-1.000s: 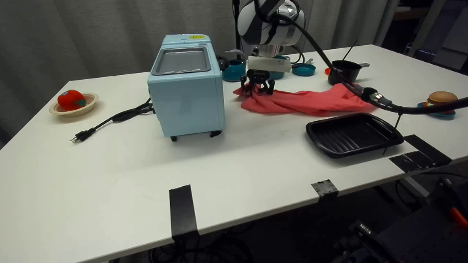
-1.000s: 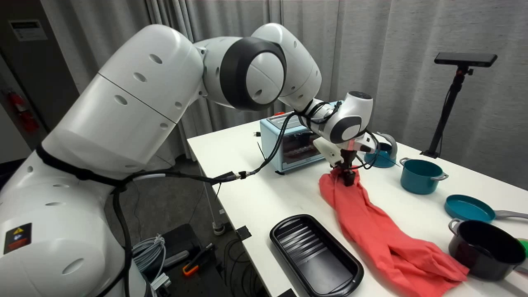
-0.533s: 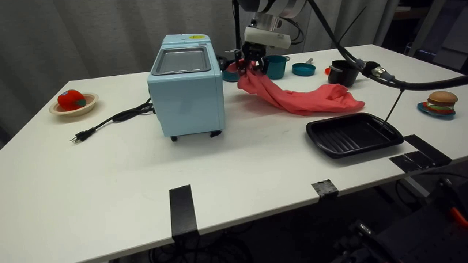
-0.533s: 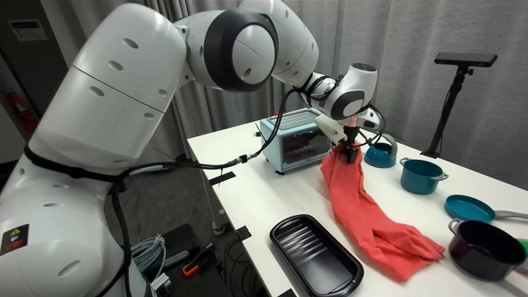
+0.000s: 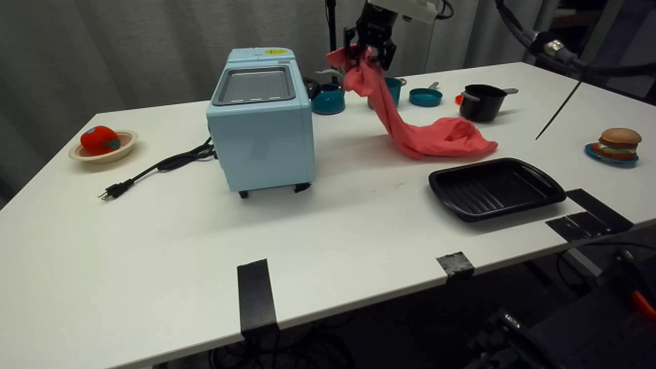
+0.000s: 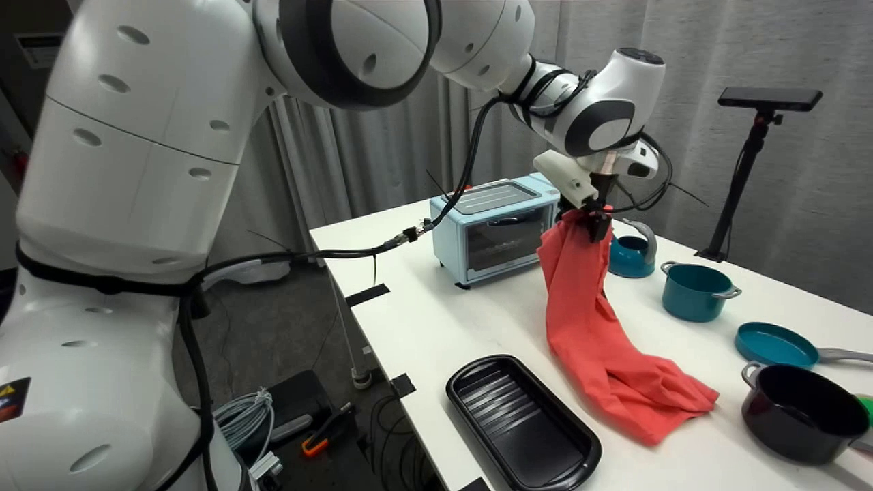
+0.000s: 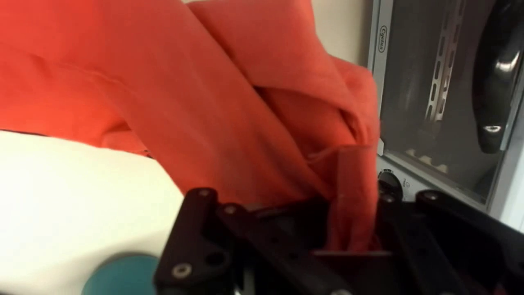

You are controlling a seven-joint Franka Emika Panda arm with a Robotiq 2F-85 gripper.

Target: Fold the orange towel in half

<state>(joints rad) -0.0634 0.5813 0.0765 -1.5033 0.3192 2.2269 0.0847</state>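
Observation:
The orange towel, coral-red in colour, shows in both exterior views [image 5: 435, 138] [image 6: 590, 314]. My gripper [image 5: 367, 56] is shut on one end of it and holds that end well above the white table. It also shows in an exterior view [image 6: 585, 219]. The towel hangs down from the fingers, and its far part lies crumpled on the table. In the wrist view the towel [image 7: 196, 106] fills the upper left, with a bunched strip running down between the black fingers [image 7: 315, 213]. The exact pinch point is partly hidden by cloth.
A light-blue toaster oven [image 5: 261, 138] stands beside the lifted end. A black baking tray [image 6: 525, 423] lies near the table's front edge. A teal kettle [image 6: 631, 256], teal pot [image 6: 696, 290], teal pan [image 6: 774, 344] and black pot [image 6: 805, 412] stand along the back. A toy burger [image 5: 619, 143] sits farther off.
My gripper has risen from near the table with the towel's end in it. More of the towel hangs in the air, and its lying end has been dragged toward the gripper, away from the black pot.

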